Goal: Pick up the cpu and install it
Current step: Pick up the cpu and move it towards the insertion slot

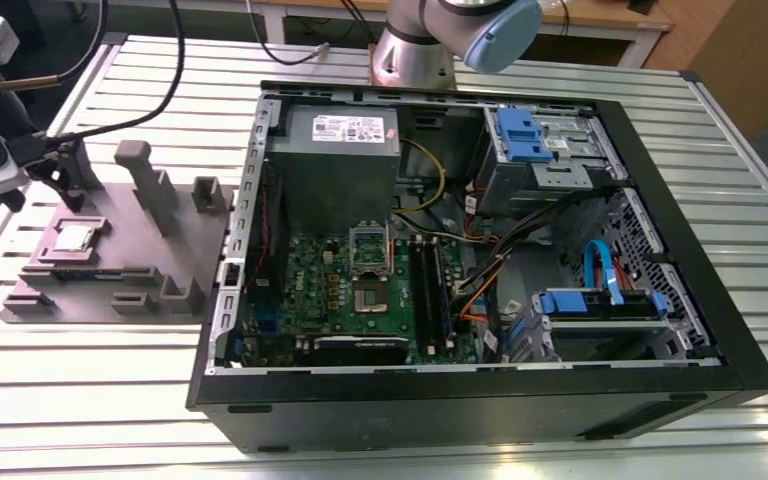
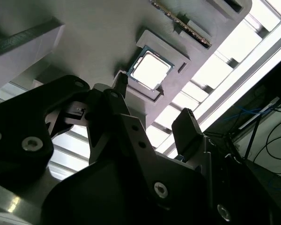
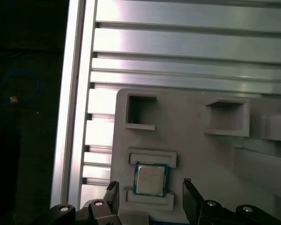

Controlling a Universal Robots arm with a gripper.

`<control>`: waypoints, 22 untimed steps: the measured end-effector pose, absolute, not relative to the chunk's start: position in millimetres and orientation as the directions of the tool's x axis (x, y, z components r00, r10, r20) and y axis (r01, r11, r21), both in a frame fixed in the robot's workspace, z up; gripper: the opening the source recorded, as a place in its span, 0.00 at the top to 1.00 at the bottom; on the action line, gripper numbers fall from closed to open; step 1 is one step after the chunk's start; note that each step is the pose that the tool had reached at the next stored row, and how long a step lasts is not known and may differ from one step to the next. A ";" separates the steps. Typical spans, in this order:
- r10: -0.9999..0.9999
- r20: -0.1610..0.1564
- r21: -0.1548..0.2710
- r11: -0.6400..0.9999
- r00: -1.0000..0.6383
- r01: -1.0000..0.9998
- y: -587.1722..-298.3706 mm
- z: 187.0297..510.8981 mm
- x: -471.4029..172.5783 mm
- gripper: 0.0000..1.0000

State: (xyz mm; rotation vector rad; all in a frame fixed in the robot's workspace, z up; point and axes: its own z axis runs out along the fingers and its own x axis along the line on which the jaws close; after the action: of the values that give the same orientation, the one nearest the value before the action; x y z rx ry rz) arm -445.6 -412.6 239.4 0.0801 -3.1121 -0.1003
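Now, at the exterior view's left, your gripper (image 1: 48, 192) hangs over the grey block (image 1: 157, 275), released and holding nothing. In both wrist views its fingers (image 3: 112, 194) stand spread to either side of the cpu (image 3: 150, 178), apart from it. The cpu lies flat in a shallow pocket on the left part of that block, near the tall posts (image 1: 144, 185), and it has not been lifted. Further right stands the open computer case (image 1: 491, 410), with the green board (image 1: 344, 300) lying flat inside and the metal socket frame (image 1: 371, 270) on it, well apart from the cpu.

Watch the grip, I'd say. The cpu is thin and sits between raised lips of the pocket. Fingers coming in too high would likely slide over its top, and fingers too low could jam on the lips. If you close off centre, one finger meets an edge first and may tip or skew the cpu in its seat. The gripper's body could also knock the posts.
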 end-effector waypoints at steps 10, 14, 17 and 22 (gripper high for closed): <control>-0.053 0.025 0.072 0.996 -0.998 -0.051 -412.7 236.7 -445.4 0.35; -0.053 0.025 0.073 0.996 -0.998 -0.051 -413.0 229.6 -445.5 0.35; -0.053 0.025 0.072 0.996 -0.998 -0.051 -413.0 227.0 -445.5 0.35; -0.053 0.025 0.073 0.996 -0.998 -0.051 -413.0 225.9 -445.5 0.35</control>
State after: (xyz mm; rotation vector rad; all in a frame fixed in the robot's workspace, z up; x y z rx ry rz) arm -445.5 -413.0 225.9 0.0805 -3.1118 -0.1121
